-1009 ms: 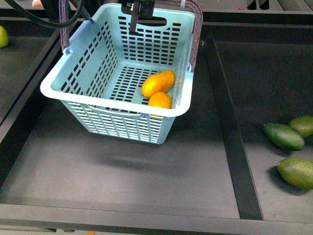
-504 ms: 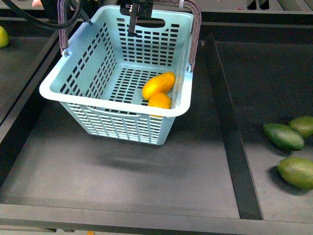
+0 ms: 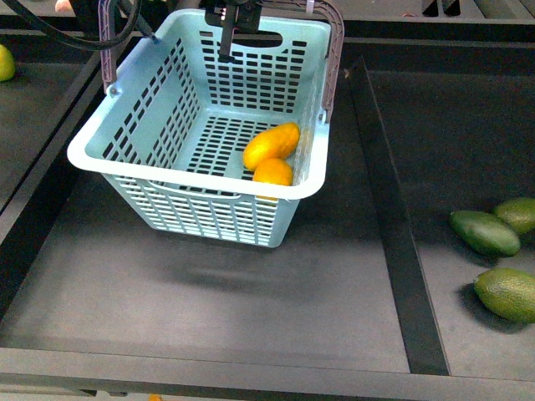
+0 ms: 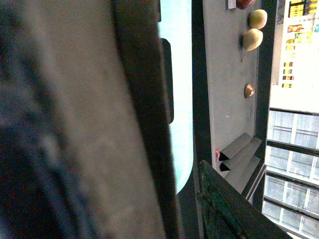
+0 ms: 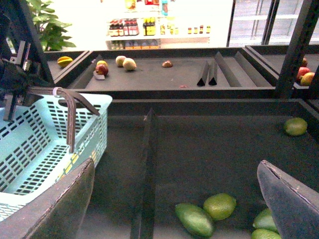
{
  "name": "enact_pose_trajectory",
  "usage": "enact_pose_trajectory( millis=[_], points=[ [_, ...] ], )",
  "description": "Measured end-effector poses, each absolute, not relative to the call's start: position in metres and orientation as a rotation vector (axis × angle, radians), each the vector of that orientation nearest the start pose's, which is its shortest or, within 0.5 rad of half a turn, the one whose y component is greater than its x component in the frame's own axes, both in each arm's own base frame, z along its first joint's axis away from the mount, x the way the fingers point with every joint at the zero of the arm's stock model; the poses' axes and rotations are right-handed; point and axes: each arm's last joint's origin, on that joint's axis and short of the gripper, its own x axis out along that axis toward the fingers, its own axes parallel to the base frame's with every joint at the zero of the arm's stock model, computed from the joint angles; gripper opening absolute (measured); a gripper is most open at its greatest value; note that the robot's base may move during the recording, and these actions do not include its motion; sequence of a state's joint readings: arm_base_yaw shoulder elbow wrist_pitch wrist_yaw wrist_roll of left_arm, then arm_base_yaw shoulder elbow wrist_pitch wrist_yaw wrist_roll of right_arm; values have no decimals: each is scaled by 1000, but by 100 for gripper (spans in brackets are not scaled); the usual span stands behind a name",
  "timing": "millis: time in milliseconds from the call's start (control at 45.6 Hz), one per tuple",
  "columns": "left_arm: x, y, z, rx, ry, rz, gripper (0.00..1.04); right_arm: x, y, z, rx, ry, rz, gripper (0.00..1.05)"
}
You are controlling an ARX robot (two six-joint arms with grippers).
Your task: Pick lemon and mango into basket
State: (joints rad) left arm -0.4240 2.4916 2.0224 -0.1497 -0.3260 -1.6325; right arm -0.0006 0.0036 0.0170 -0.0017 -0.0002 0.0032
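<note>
The turquoise basket (image 3: 180, 125) hangs tilted above the dark worktop (image 3: 251, 292), its shadow on the surface beneath, with its brown-grey swing handle (image 3: 333, 58) raised at the far side. Inside, the mango (image 3: 271, 143) lies against the right wall, and the lemon (image 3: 273, 172) sits just nearer, touching it. The left end effector (image 3: 236, 18) is at the handle's top at the far edge; how far it is closed cannot be told. The right end effector (image 5: 179, 199) stands wide apart and empty. Green avocados (image 3: 485, 232) lie in the right-hand compartment beyond a divider (image 3: 393, 217).
</note>
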Motion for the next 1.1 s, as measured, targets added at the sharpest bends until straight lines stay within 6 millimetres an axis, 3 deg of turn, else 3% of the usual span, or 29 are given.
enact_pose_trajectory(
  millis=[1096],
  points=[
    [506, -222, 151, -1343, 424, 419, 29, 97, 0, 169, 3, -12, 0, 96]
  ],
)
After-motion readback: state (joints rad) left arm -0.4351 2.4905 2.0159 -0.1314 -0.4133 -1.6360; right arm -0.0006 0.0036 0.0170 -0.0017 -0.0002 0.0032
